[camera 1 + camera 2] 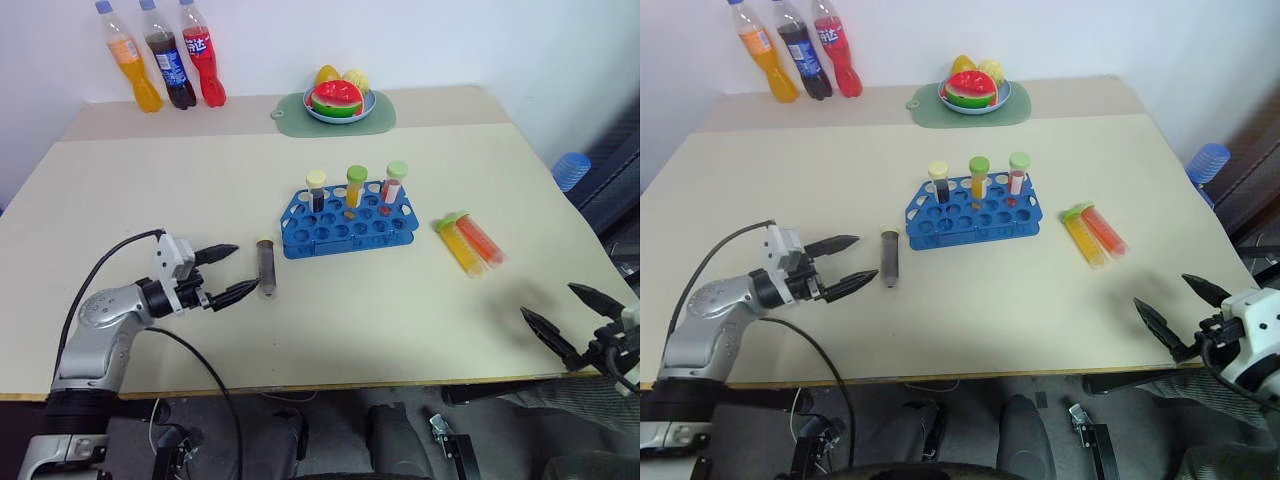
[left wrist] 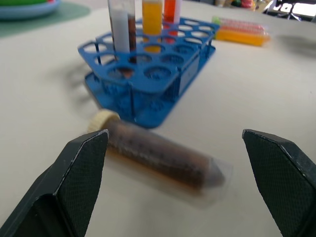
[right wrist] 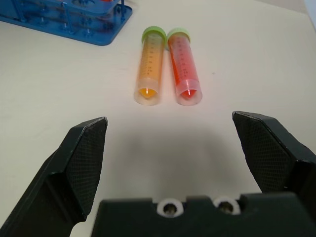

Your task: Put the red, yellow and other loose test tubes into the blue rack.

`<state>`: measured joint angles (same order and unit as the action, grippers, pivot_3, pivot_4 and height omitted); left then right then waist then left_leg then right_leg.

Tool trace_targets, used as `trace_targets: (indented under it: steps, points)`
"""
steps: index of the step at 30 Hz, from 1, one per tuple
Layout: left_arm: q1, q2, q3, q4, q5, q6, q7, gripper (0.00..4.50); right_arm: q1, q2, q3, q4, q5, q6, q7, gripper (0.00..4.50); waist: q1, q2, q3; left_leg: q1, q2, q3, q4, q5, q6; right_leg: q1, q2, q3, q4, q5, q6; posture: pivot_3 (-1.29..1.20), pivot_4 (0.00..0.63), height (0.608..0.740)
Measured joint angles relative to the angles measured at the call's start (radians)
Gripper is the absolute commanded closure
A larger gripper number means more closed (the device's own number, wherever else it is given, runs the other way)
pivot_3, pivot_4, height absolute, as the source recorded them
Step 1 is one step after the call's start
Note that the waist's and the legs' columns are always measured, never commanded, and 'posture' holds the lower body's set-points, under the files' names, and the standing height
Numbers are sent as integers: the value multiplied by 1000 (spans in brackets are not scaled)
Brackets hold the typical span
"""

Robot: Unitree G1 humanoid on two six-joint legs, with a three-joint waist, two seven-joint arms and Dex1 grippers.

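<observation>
A beige table (image 1: 330,300) stands against a white wall. At centre stands the blue rack (image 1: 347,222); at its 9 o'clock lies the brown tube (image 1: 266,266), at 3 o'clock the yellow tube (image 1: 460,244) and red tube (image 1: 481,238) touching. Left gripper (image 1: 227,273) and right gripper (image 1: 570,315) both gape, empty.

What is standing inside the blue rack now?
Three capped tubes stand in the blue rack: dark, orange and red. The other holes look empty.

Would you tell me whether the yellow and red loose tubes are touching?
Touching: the right wrist view shows the yellow tube and red tube lying side by side with their caps touching.
</observation>
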<state>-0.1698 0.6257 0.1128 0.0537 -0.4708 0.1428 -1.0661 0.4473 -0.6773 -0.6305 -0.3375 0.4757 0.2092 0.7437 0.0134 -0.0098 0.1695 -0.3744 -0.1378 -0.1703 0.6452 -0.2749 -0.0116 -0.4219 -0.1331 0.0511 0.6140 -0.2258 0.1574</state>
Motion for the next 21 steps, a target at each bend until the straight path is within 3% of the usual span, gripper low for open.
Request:
trace_targets:
  steps: [13, 21]
  points:
    - [-24, 3, -8, -19, 0, 29, -40, 35, -66, 0, 35, -20, -2, 29, -11, 0, 1, 0, 0, 0, 0, 0, 0, 0, 0, 0, 0, 0, 0, 0, 0, 0, 150, 740]
    - [-55, 48, -64, -78, -2, 72, -150, 35, -342, -123, 138, 13, -29, 189, -78, 0, -1, 1, 1, -1, 0, 1, 0, 0, 0, -1, 0, 0, 0, 0, 0, 0, 150, 740]
